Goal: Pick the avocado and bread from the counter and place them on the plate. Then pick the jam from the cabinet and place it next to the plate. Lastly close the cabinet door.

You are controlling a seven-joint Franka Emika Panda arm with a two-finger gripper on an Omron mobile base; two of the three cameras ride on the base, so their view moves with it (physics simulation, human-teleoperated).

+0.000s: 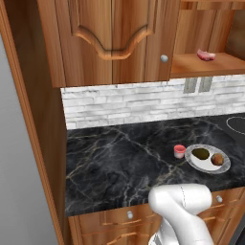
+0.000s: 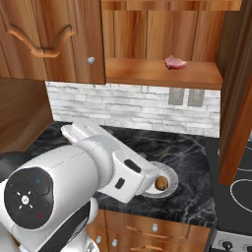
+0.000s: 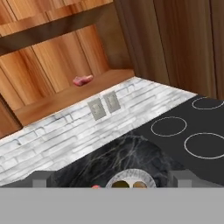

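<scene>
On the black marble counter (image 1: 119,162) the white-grey plate (image 1: 225,167) holds the dark olive avocado (image 1: 201,153) and the lighter orange-brown bread (image 1: 217,159). The small red-pink jam (image 1: 179,151) stands on the counter just left of the plate, close to its rim. From the right base view the bread (image 2: 161,183) shows on the plate (image 2: 170,172) behind my arm. The cabinet (image 1: 201,64) is open, and its cabinet door (image 2: 236,98) swings out at the right. My gripper (image 3: 110,180) hangs open in front of the plate (image 3: 131,175) with nothing between its fingertips (image 3: 39,179).
A flat pink lump (image 1: 206,55) lies on the open cabinet's shelf. A black stove top (image 3: 192,127) with white rings adjoins the counter on the right. White brick backsplash with two outlets (image 3: 105,106) runs behind. Closed cabinet doors (image 1: 112,38) hang at the upper left.
</scene>
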